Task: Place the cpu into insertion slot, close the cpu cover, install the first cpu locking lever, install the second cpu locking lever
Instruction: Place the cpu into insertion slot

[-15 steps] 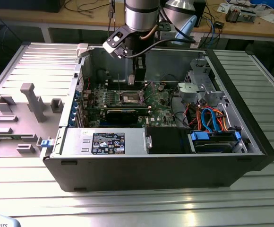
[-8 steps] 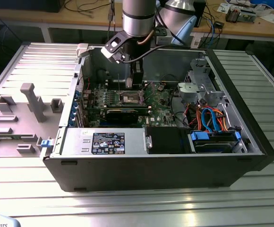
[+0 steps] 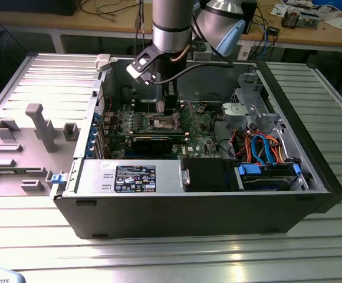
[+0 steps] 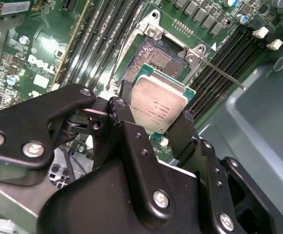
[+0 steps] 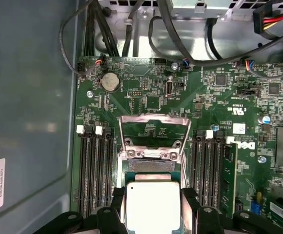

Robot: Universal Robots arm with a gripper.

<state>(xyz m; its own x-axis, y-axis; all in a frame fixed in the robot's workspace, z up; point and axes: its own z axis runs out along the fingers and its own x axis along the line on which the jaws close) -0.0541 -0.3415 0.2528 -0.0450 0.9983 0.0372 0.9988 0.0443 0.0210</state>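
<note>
The gripper (image 4: 156, 109) is closed part-way, its two black fingers (image 4: 184, 134) pinching the cpu (image 5: 152, 204) by two opposite edges, pale metal top facing the cameras. The chip hangs just over the insertion slot (image 4: 156, 53) and overlaps its near rim; whether it touches the rim I cannot tell.

I judge it light, thin and stiff. The smooth lid would slip under a loose pinch, and the contact face below is easily damaged, as is the slot's bed. The bare side edges, where the fingers sit now, are the sensible hold.

Beyond the slot the cpu cover (image 5: 153, 119) stands swung up and open, its window showing the motherboard (image 5: 219, 97) behind. One thin lever (image 4: 224, 74) juts out beside the slot, unlatched; I cannot make out a second.

By count: one chip, one slot, one cover, two fingers, and two banks of long black slots flanking the socket.

In the exterior view the arm reaches down at upper centre into the open computer case (image 3: 188, 218).
</note>
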